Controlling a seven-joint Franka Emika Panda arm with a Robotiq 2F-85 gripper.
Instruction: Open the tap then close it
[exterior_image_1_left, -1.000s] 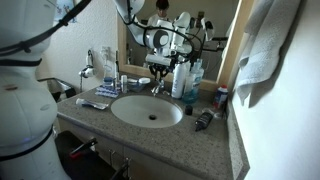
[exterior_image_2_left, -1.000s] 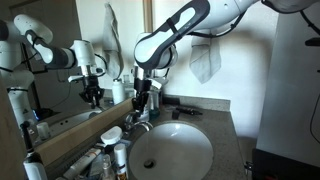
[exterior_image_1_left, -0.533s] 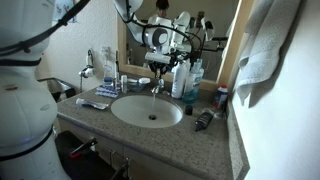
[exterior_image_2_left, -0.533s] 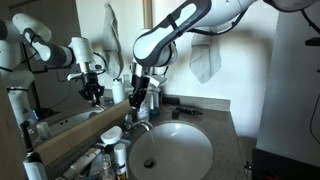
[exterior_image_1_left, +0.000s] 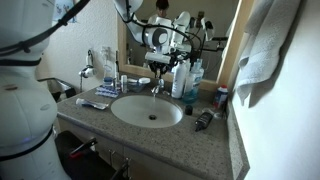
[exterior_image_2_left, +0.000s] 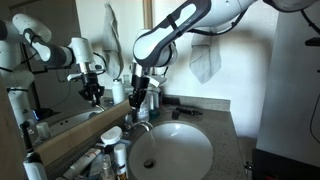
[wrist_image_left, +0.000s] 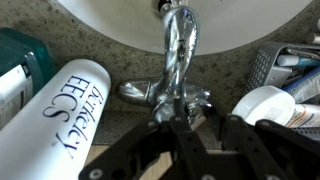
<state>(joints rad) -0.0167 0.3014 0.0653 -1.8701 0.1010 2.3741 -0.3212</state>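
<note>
The tap (wrist_image_left: 178, 60) is mounted on the speckled counter (exterior_image_1_left: 215, 150) at the rear edge of the round white sink (exterior_image_1_left: 132, 116), with its curved chrome spout directed over the basin. The gripper (wrist_image_left: 196, 122) is positioned directly at the tap's base in the wrist view, and its fingers (wrist_image_left: 172, 128) are drawn together, clamped at the chrome lever region, though the exact contact surface is hidden. A white bottle (wrist_image_left: 62, 120) is located just beside the tap, and blue-and-white bottles (exterior_image_1_left: 186, 78) are grouped near it.
</note>
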